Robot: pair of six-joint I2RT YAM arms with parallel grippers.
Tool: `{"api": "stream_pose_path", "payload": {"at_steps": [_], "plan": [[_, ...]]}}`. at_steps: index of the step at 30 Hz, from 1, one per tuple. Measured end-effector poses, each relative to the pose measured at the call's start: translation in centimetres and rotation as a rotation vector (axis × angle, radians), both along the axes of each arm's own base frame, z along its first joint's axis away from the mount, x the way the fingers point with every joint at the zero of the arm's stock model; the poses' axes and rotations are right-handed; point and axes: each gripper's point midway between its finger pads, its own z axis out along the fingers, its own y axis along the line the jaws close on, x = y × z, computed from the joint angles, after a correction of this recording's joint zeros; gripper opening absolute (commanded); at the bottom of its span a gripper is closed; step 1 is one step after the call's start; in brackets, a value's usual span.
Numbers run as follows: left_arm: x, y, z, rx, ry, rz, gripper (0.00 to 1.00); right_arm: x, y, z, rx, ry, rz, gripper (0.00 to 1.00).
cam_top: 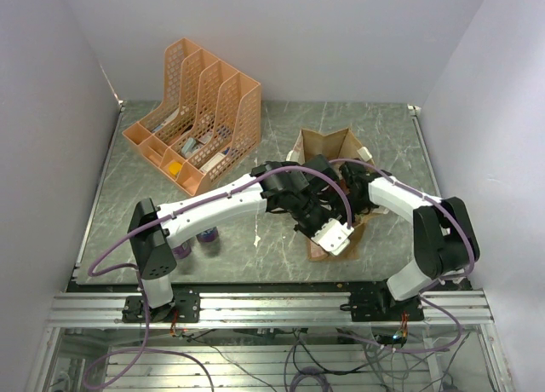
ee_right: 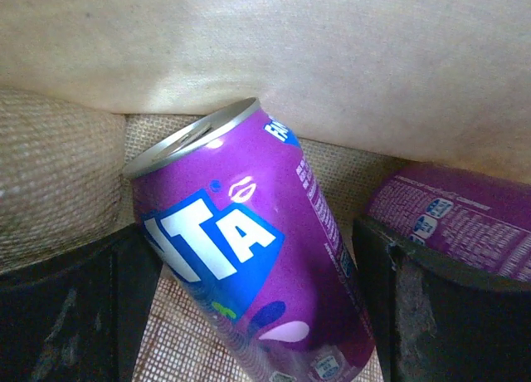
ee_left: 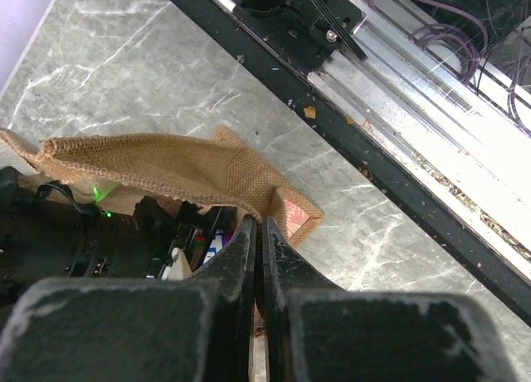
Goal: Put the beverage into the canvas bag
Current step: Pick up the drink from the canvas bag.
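— Marble table [cam_top: 247, 256] noted. Where is the beverage [ee_right: 249, 274]?
— Inside the canvas bag [cam_top: 328, 145], leaning between the released jaws of the right end effector [ee_right: 249, 241]. The left end effector [ee_left: 259, 232] is clenched on the bag's rim.

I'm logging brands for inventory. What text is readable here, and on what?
"TA", white on blue, the word's start hidden: tilted purple can in the canvas bag.
Fine print on it and on the second purple can: too small.
Elsewhere: none.
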Motion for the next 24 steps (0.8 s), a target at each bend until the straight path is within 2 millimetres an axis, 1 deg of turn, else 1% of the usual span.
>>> {"api": "stream_pose_path", "payload": {"at_steps": [5,10,15,19,24], "plan": [[-0.1,0.0,0.1,-0.002,0.003,-0.002,0.07,-0.1,-0.1,-1.2,-0.016,-0.002,0.008,0.9],[-0.1,0.1,0.1,-0.002,0.003,-0.001,0.07,-0.2,-0.1,-1.5,-0.021,0.017,-0.016,0.78],[-0.1,0.1,0.2,-0.003,0.001,-0.001,0.07,-0.3,-0.4,-1.4,-0.029,0.014,-0.034,0.58],[-0.1,0.1,0.2,-0.003,0.001,0.0,0.07,-0.3,-0.4,-0.9,-0.022,-0.008,-0.043,0.45],[-0.1,0.1,0.2,-0.004,0.0,0.0,0.07,-0.5,-0.4,-0.3,-0.013,-0.007,-0.072,0.24]]}}
